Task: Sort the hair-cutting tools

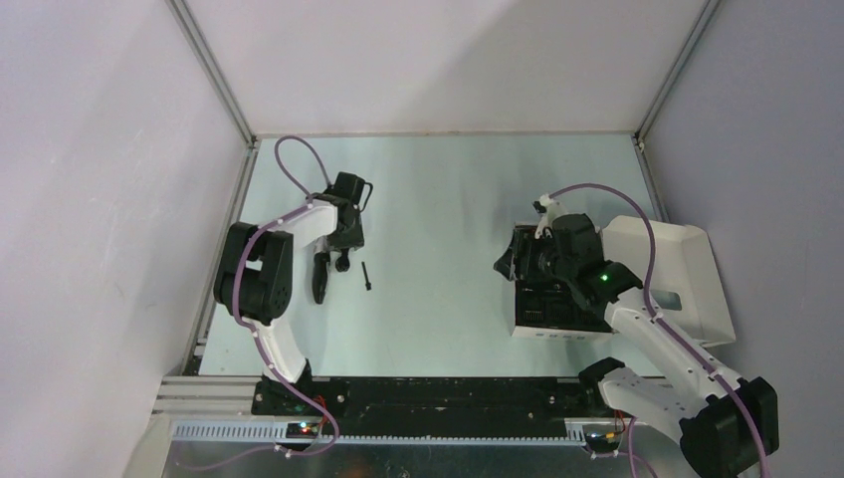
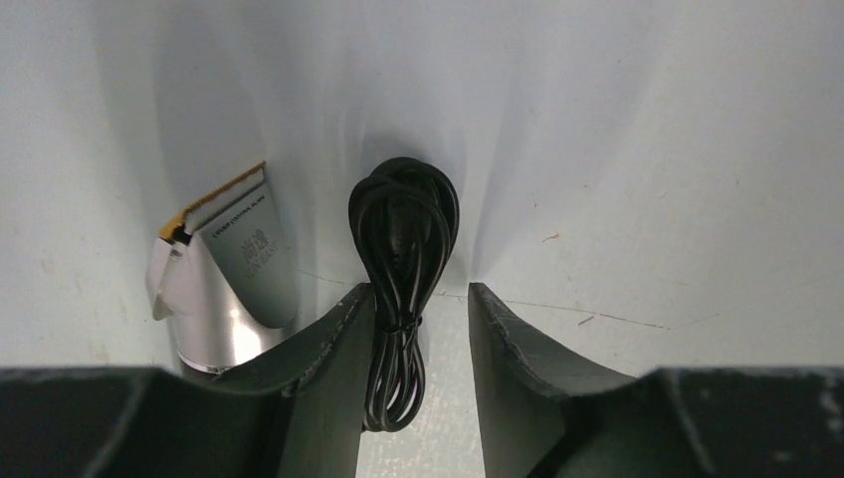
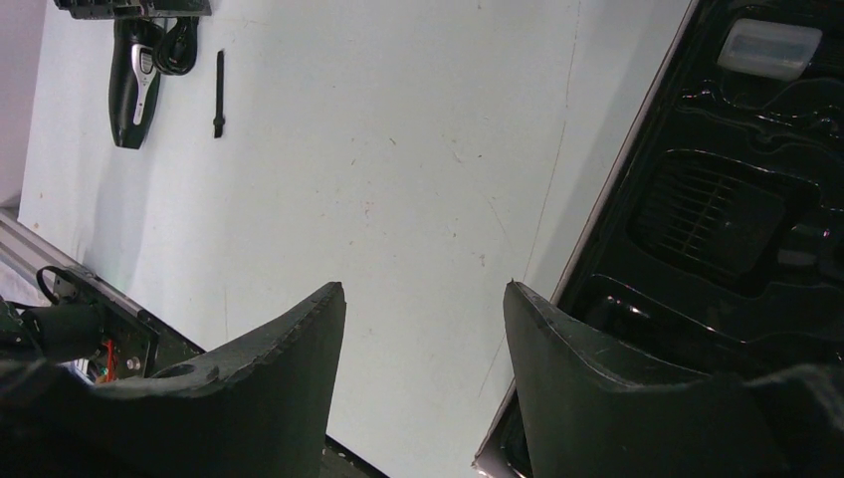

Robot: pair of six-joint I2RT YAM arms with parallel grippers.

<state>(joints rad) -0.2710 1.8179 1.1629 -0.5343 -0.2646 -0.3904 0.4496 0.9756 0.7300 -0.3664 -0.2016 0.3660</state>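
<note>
**A:** Which step are we working on?

**B:** We are judging that it is an early pick, and that the cord is the piece in hand. The clipper [image 1: 320, 279] is lying on the table [image 1: 448, 199]. The coiled cord [image 2: 403, 259] is lying just beside the clipper's silvery head. The thin brush [image 1: 367, 276] is resting near the clipper, on its side toward the box [image 1: 542, 304]. The box itself is sitting open, well apart from the clipper.

**A:** And how are we holding the fingers?

**B:** The left fingers [image 2: 333, 344] are standing apart, hovering low beside the clipper with the cord's tail running between them. They are clamping nothing yet. The right fingers [image 3: 309, 329] are also spread and empty. They are hanging well apart from the clipper, over the box's near edge.

**A:** Are we seeing anything in the box already?

**B:** We are seeing a ribbed shape in one pocket of the black insert. We cannot tell whether it is a comb piece or only moulding.

**A:** So what is the next move asking of us?

**B:** We are thinking the left fingers need to close on the cord's bundled part. The cord is sitting off-centre, toward the finger nearest the clipper. The squeeze should gather the loops without nudging the clipper's head. After that, a straight lift would clear the clipper.
</note>
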